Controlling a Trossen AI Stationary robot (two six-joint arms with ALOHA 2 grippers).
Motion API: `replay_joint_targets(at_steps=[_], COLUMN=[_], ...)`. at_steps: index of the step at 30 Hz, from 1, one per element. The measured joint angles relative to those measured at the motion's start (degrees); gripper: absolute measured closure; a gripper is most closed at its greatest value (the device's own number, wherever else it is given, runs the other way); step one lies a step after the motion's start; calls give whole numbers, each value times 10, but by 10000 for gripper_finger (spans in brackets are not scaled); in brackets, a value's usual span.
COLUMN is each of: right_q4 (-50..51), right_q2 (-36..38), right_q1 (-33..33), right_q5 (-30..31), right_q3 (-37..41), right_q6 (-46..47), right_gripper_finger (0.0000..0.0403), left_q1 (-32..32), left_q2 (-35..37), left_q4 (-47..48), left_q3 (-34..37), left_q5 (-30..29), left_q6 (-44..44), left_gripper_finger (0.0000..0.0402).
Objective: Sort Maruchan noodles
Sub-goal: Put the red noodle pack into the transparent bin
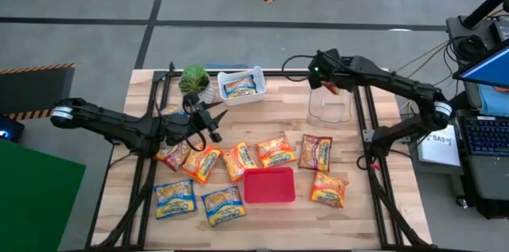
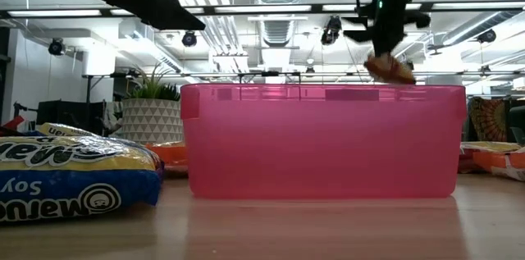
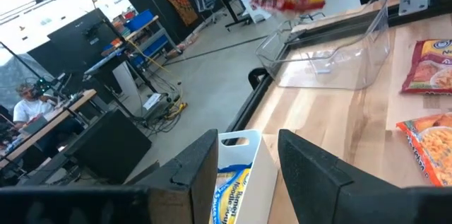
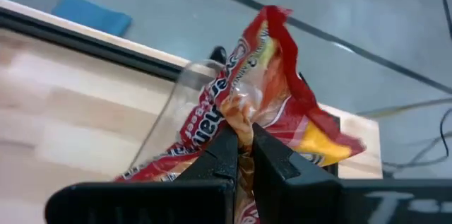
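My right gripper [image 1: 329, 83] hovers above the clear bin [image 1: 330, 106] at the table's far right, shut on a dark red noodle packet [image 4: 261, 90]. My left gripper [image 1: 216, 123] is open and empty, lifted over the table's left middle, its fingers pointing toward the white bin [image 1: 240, 85]. That bin holds a blue-and-yellow packet [image 3: 229, 192]. Several packets lie flat on the table: blue-and-yellow ones [image 1: 173, 199], orange-yellow ones [image 1: 238, 160] and a dark red one [image 1: 316, 152]. The pink bin [image 1: 269, 184] stands at the near middle. My right gripper pinches the dark red packet at a crumpled part of its middle [image 4: 244, 121] between both fingers. The packet is lifted clear above the clear bin, bunched at the fingers, with its ends flaring out past them [image 2: 390, 68].
A potted plant [image 1: 193, 79] stands at the far edge beside the white bin. Black frame rails [image 1: 362, 117] run along the table's left and right sides. Bare wood shows between the white and clear bins. A person sits at a desk [image 3: 28, 104] in the room beyond.
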State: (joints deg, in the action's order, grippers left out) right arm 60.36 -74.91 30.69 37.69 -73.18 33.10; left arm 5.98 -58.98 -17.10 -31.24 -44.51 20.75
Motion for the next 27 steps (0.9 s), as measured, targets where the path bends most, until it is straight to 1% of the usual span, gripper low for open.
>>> replay_joint_targets(at_steps=[3,7,10,13,17,20,24,27], right_q4=[-56,-107,-143,-160,-165,-165,-160,-152], right_q2=[-24,-64,-93,-120,-154,-176,-199,-200], right_q1=[17,30,35,33,35,36,38,39], right_q5=[4,47,51,62,74,71,69,69], right_q3=[40,84,110,121,116,105,90,79], right_q6=[-5,-4,-3,-5,1,-1,-18,-35], right_gripper_finger=[390,390,390,390,385,360,313,284], left_q1=[0,0,0,0,0,0,0,0], left_q2=[0,0,0,0,0,0,0,-4], left_q4=[0,0,0,0,0,-5,-4,-2], left_q3=[0,0,0,0,0,0,0,0], left_q5=[0,0,0,0,0,0,0,0], left_q6=[0,0,0,0,0,0,-16,-33], left_gripper_finger=[270,270,270,270,270,270,270,270])
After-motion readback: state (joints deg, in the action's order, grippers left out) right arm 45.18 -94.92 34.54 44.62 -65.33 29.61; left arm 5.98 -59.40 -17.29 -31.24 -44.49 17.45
